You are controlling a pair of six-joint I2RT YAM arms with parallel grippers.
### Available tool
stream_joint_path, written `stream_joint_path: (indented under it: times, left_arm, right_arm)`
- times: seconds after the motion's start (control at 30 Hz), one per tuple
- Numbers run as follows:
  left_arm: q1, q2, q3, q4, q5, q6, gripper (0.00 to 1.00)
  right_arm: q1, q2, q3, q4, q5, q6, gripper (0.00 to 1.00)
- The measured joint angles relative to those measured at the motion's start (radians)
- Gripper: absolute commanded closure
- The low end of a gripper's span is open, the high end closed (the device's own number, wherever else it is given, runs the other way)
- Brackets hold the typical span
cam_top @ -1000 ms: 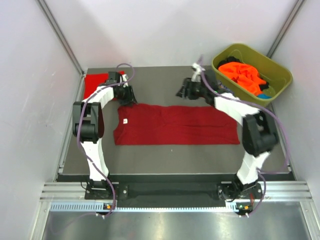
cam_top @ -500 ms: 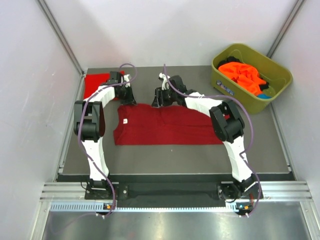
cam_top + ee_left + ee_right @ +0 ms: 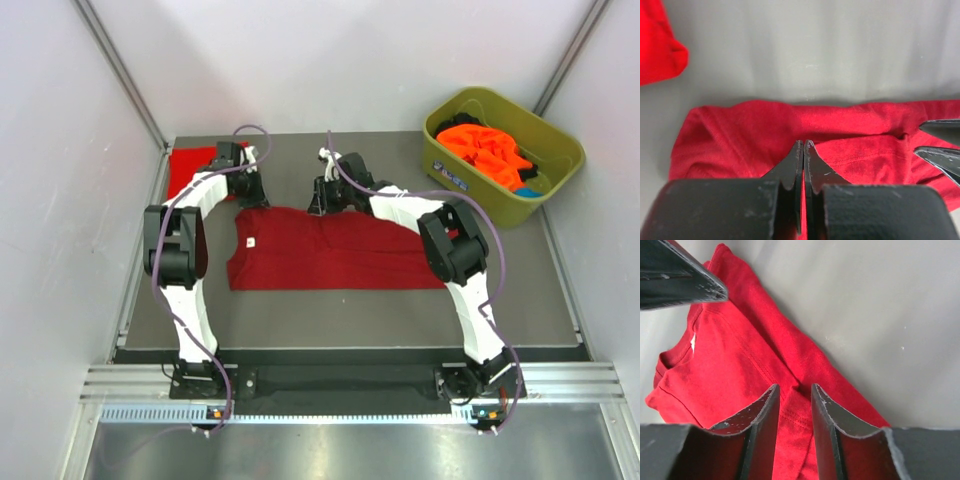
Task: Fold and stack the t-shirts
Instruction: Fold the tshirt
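Note:
A dark crimson t-shirt [image 3: 330, 255] lies flat as a long band in the middle of the table, its white neck label [image 3: 250, 241] at the left end. My left gripper [image 3: 252, 196] is at the shirt's far left corner. Its jaws are shut [image 3: 803, 142] with a sliver of crimson cloth [image 3: 740, 135] pinched between them. My right gripper [image 3: 325, 200] is on the far edge, a little to the right. Its jaws [image 3: 795, 386] stand a finger's width apart astride a raised ridge of the cloth [image 3: 740, 365]. A brighter red t-shirt [image 3: 188, 168] lies folded at the far left.
An olive-green tub [image 3: 560, 170] at the far right holds orange t-shirts [image 3: 485, 148] and some dark and blue cloth. The two grippers are close together, and the right one's fingers [image 3: 940, 157] show in the left wrist view. White walls enclose the table.
My right arm swung left from beside the tub to the crimson shirt's far edge, and its jaws narrowed. My left gripper closed on the shirt's corner.

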Motion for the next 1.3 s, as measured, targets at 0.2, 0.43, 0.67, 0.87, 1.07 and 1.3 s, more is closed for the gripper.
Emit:
stream_joint_path:
  times: [0.2, 0.43, 0.67, 0.87, 1.07, 1.3]
  left_arm:
    - [0.004, -0.051, -0.023, 0.024, -0.039, -0.031, 1.0]
    - [0.008, -0.053, -0.03, 0.031, -0.053, -0.045, 1.0]
    - [0.008, -0.053, -0.031, 0.034, -0.061, -0.052, 1.0]
    - [0.008, -0.053, -0.036, 0.035, -0.098, -0.052, 1.0]
    - [0.01, -0.053, -0.048, 0.04, -0.106, -0.056, 1.0]
    - [0.01, -0.053, -0.049, 0.047, -0.121, -0.071, 1.0]
  right_arm:
    - [0.0, 0.0, -0.051, 0.029, 0.001, 0.007, 0.66]
    - [0.0, 0.005, -0.053, 0.034, 0.0, 0.013, 0.61]
    - [0.0, 0.011, -0.061, 0.037, 0.007, 0.018, 0.63]
    - [0.0, 0.011, -0.084, 0.061, 0.026, 0.019, 0.71]
    - [0.0, 0.011, -0.085, 0.073, 0.03, 0.028, 1.0]
    - [0.001, -0.035, -0.206, 0.181, 0.071, 0.034, 1.0]
